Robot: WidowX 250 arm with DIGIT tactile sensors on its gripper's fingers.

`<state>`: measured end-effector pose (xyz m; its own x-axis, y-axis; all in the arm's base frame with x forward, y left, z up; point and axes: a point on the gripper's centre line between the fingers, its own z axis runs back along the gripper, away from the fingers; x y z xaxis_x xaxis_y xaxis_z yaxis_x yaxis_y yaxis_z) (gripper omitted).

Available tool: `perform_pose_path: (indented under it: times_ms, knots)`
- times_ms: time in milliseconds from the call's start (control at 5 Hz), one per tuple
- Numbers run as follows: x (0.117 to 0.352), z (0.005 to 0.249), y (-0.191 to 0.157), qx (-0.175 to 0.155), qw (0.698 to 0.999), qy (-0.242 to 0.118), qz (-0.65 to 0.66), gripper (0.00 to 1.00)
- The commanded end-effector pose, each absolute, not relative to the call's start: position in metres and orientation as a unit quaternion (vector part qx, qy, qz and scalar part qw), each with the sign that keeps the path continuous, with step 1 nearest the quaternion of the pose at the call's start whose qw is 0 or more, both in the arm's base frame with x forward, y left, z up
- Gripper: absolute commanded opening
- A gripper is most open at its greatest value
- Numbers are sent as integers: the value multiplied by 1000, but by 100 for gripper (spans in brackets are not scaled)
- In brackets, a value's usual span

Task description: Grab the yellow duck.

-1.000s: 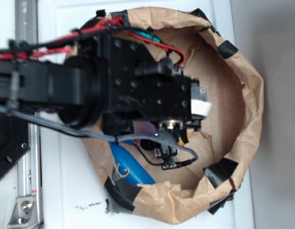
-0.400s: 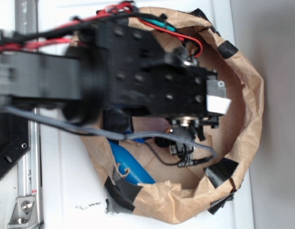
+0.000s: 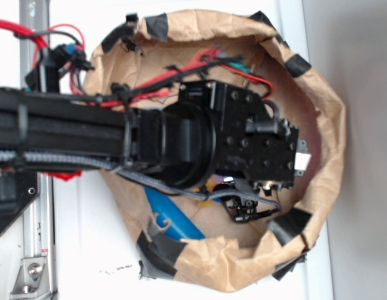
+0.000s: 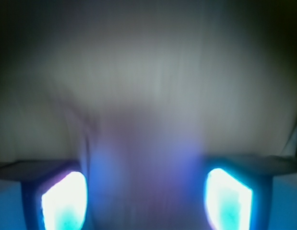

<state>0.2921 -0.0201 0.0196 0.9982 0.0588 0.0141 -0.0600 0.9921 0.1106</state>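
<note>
The black arm (image 3: 118,147) was seen reaching in from nine o'clock over a brown paper bag (image 3: 324,125) that had been rolled down into a bowl shape and patched with black tape, resting on the white worktop (image 3: 80,250). The hand (image 4: 147,199) was shown in the wrist view with two glowing fingertips (image 4: 64,201) set well apart, so it was spread open with nothing held between them; that view was otherwise badly blurred. A blue object (image 3: 171,219) was seen at seven o'clock inside the bag. A small yellow patch (image 3: 204,201), possibly the yellow duck, was glimpsed just under the wrist; it could not be identified with certainty.
</note>
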Motion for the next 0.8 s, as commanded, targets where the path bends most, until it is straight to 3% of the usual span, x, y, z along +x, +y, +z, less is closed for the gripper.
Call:
perform_pose_path:
  times_ms: [0,400,600]
  knots:
    - [268,26,-26,49,999,-12,16,100]
    - [268,67,-12,26,996,-70,46,100]
    - [272,57,-9,42,996,-56,48,100]
